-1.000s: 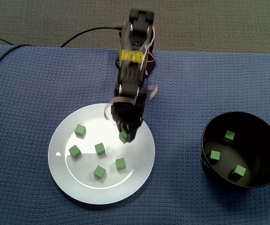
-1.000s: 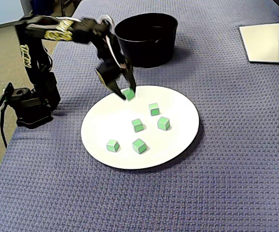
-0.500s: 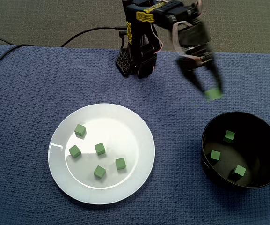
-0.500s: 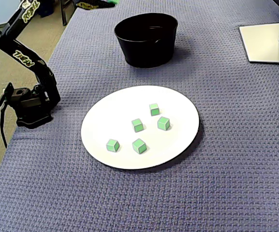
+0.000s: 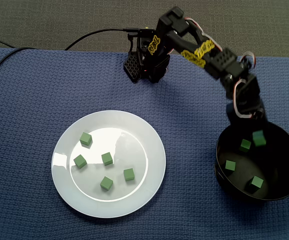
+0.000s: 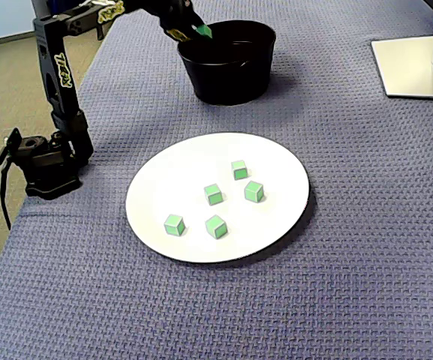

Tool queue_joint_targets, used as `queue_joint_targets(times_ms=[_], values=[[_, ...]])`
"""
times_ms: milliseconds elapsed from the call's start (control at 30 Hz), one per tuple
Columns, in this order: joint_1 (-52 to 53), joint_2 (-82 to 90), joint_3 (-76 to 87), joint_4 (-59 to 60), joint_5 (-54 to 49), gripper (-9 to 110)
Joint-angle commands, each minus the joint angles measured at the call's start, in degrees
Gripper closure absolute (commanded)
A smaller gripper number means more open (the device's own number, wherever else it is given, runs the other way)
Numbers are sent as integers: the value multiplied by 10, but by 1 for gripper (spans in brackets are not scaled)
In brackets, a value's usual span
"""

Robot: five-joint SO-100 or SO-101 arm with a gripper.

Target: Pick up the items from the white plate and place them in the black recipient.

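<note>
Blue cloth [image 5: 24, 100]: plate [image 5: 134, 131] holds five cubes [image 5: 107, 159], bowl [image 5: 221, 176] three

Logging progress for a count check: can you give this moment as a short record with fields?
end effector: shut on held cube, over black bowl
plate cubes: five, green, on white plate
bowl cubes: three, green, lying inside
cover: blue cloth
</note>
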Motion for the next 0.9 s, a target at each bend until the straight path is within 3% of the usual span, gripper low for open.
queue_joint_targets(times_ms=[0,67,233,367,467,600,733,867], values=[[38,-2,2,-66,63,89],[46,15,4,-56,76,79],[73,85,-1,33,47,65],[149,155,18,92,30,64],[254,199,-2,201,33,65],[396,221,55,199,89,65],[474,176,85,214,166,66],[522,58,9,264,229,60]])
